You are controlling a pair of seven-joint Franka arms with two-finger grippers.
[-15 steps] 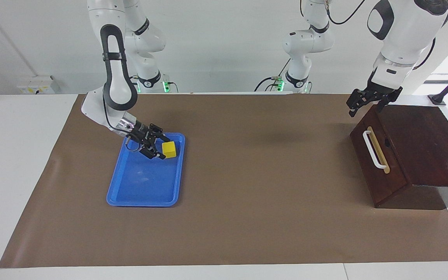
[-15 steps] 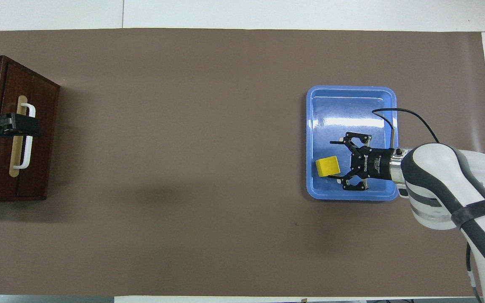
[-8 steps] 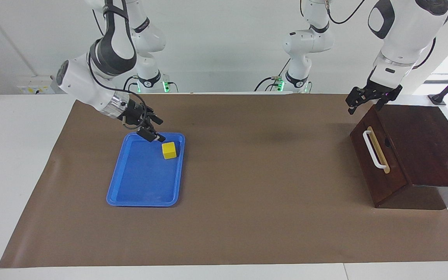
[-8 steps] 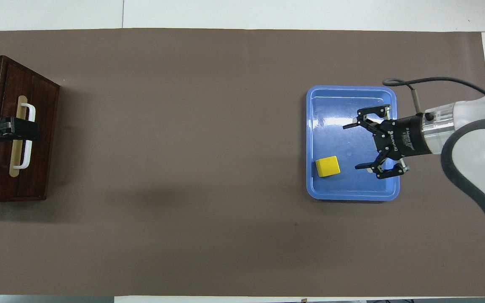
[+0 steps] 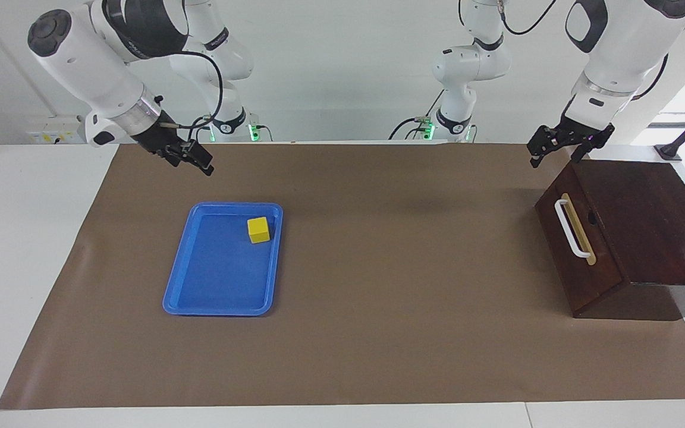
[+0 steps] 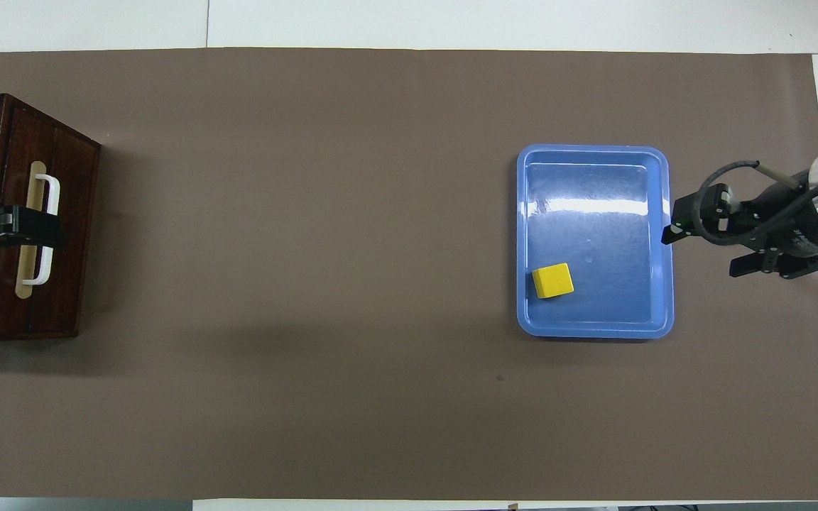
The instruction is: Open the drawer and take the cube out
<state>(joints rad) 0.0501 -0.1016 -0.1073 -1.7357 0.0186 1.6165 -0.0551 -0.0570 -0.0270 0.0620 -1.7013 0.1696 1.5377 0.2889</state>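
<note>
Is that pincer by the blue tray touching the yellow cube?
Apart. The facing view shows the right pincer raised, clear of the tray, the cube alone.

The small yellow cube (image 5: 258,229) sits in the flat blue plastic tray (image 5: 200,297), at the tray's corner nearest the robots. The tray lies toward the right arm's end of the brown-covered tabletop (image 5: 378,267). The shut dark wooden drawer (image 5: 568,238) stands well apart at the left arm's end, at three o'clock from the tray as I face the robots.

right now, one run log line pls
cube: in blue tray | drawer: shut | left gripper: open, empty | right gripper: open, empty
</note>
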